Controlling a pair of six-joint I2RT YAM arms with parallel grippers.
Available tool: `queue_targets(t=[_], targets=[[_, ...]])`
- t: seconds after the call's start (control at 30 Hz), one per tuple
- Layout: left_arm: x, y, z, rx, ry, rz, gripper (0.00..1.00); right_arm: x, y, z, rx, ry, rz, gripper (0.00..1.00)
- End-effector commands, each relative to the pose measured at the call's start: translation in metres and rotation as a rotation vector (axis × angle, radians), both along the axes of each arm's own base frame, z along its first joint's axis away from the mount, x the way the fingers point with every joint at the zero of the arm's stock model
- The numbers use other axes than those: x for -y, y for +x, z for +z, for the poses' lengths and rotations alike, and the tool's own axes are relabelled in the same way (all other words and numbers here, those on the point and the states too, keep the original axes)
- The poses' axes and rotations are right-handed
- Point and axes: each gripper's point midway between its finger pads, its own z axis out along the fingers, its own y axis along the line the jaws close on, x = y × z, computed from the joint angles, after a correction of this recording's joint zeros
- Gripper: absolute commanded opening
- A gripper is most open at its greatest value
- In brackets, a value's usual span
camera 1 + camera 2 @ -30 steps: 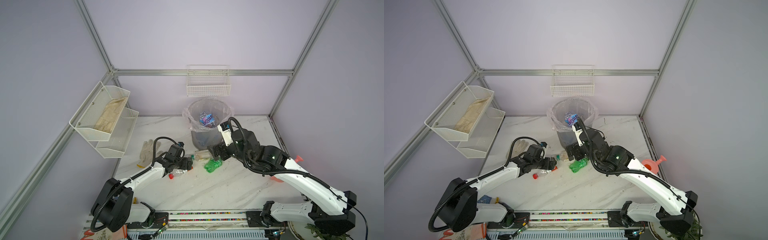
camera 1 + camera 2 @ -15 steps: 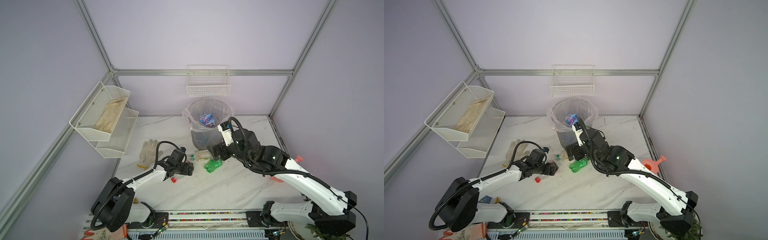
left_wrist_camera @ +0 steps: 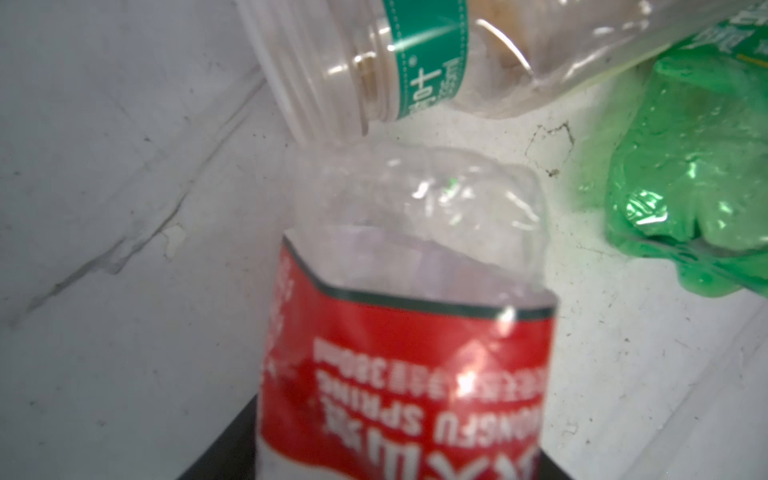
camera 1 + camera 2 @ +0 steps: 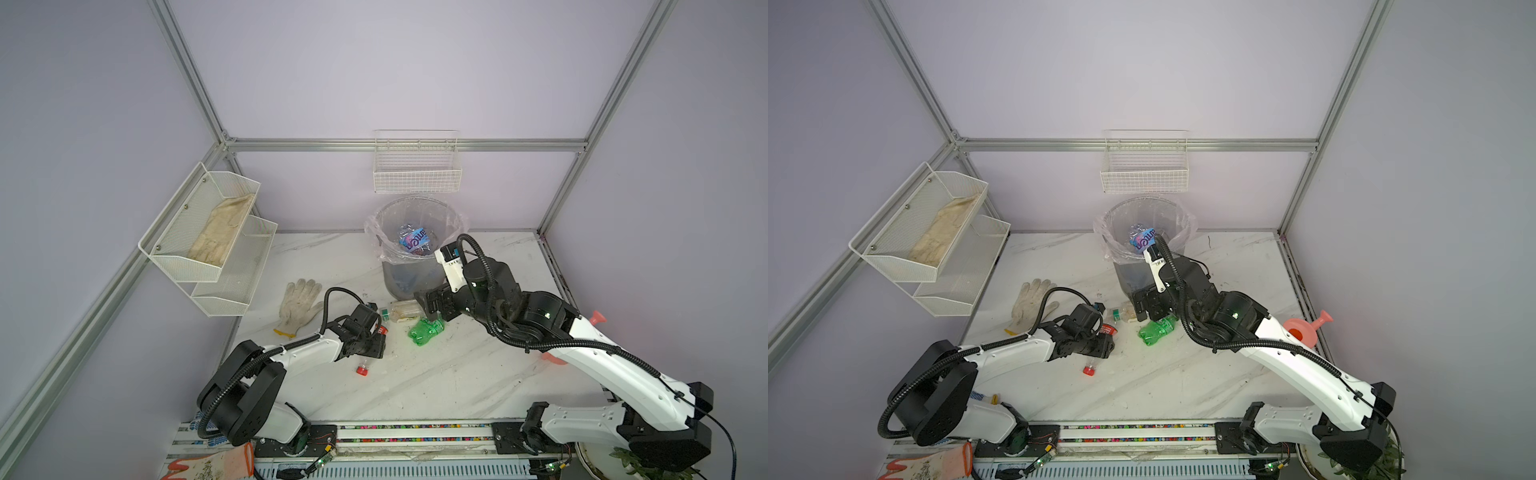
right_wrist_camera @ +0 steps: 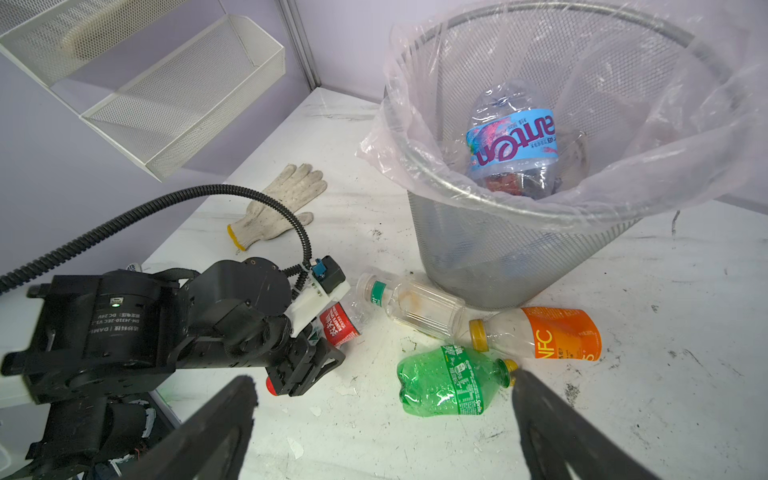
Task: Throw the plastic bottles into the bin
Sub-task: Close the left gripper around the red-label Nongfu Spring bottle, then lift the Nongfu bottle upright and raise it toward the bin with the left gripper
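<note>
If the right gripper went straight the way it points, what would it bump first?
Probably the crushed green bottle: it lies just ahead of the right gripper, in line with its open jaws, though depth is unclear.

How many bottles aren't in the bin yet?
4: red-label bottle in the left pincer, clear bottle and orange bottle beside the bin, green bottle before the right pincer. Arms may hide more.

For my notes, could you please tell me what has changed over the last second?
The left gripper drew back toward the front and closed around the red-labelled bottle. The right gripper, open near the green bottle, the bin and the glove stayed put.
</note>
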Motion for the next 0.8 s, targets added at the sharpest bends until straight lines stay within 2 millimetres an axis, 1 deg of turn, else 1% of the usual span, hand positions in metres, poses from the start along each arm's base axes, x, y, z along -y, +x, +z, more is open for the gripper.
queue_targets(t=[0.0, 0.07, 0.17, 0.33, 0.43, 0.57, 0.77], targets=[[-0.004, -0.001, 0.006, 0.02, 0.026, 0.003, 0.53, 0.001, -0.001, 0.013, 0.022, 0.032, -0.009, 0.97], [-0.004, 0.002, 0.02, 0.057, 0.011, 0.007, 0.48, 0.001, -0.001, 0.012, 0.02, 0.032, -0.01, 0.97], [-0.006, 0.003, 0.031, 0.087, 0.008, 0.015, 0.43, 0.002, -0.001, 0.011, 0.019, 0.034, -0.013, 0.98], [-0.009, 0.006, 0.056, 0.149, -0.017, 0.028, 0.41, 0.003, -0.002, 0.01, 0.019, 0.036, -0.015, 0.97], [-0.009, 0.008, 0.077, 0.197, -0.041, 0.035, 0.4, 0.004, -0.002, 0.009, 0.018, 0.037, -0.017, 0.97], [-0.011, 0.01, 0.11, 0.277, -0.074, 0.037, 0.4, 0.004, -0.003, 0.01, 0.018, 0.041, -0.019, 0.97], [-0.011, 0.01, 0.169, 0.414, -0.143, 0.012, 0.39, 0.006, -0.003, 0.011, 0.02, 0.047, -0.023, 0.97]])
